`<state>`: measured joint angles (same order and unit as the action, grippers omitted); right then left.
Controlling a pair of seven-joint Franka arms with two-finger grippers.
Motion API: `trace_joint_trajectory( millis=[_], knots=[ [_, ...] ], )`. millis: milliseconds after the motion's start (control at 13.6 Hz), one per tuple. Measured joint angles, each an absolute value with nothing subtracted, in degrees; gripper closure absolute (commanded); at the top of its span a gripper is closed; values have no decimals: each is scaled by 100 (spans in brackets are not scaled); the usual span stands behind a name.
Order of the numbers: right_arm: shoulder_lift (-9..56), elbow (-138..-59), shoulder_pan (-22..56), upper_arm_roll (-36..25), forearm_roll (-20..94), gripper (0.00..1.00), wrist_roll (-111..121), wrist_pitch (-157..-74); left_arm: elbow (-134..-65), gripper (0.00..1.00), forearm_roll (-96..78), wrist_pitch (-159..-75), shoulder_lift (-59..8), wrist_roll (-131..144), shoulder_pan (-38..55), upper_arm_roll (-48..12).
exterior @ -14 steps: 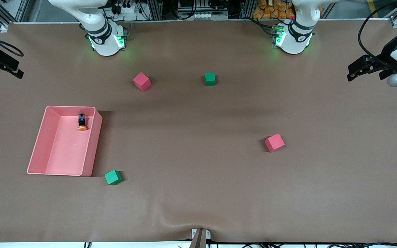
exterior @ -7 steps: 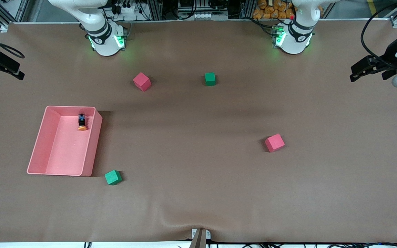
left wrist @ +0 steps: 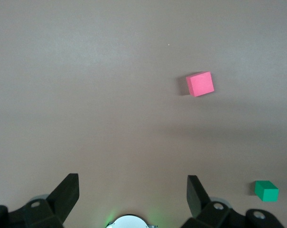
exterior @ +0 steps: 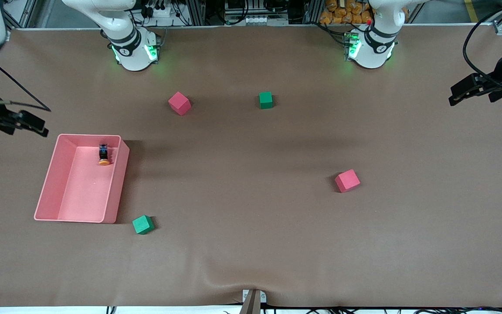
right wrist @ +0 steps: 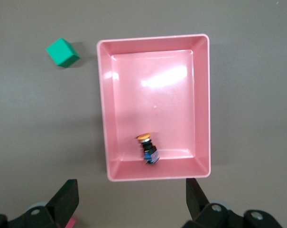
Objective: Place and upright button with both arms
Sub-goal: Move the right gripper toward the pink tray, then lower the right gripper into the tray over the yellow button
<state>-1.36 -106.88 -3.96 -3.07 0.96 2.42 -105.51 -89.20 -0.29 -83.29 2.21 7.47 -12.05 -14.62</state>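
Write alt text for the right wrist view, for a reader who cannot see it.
Looking straight down on a pink tray on a brown table, with a small orange-capped button lying on its side inside, close to one end wall. A green cube sits on the table just outside the tray, and the open right gripper hangs above, holding nothing.
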Motion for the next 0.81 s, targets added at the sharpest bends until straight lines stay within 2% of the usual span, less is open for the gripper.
trace_joint_trajectory(
  millis=[588, 808],
  knots=[
    [333, -12345, -516, -311, 96, 0, 458, -12402, -8918, 0, -29, -8327, 218, 747, -1206, -1463],
    [420, -12658, -516, -311, 96, 0, 472, -12722, -8918, 0, -29, -8327, 218, 747, -1207, -1462]
  ],
)
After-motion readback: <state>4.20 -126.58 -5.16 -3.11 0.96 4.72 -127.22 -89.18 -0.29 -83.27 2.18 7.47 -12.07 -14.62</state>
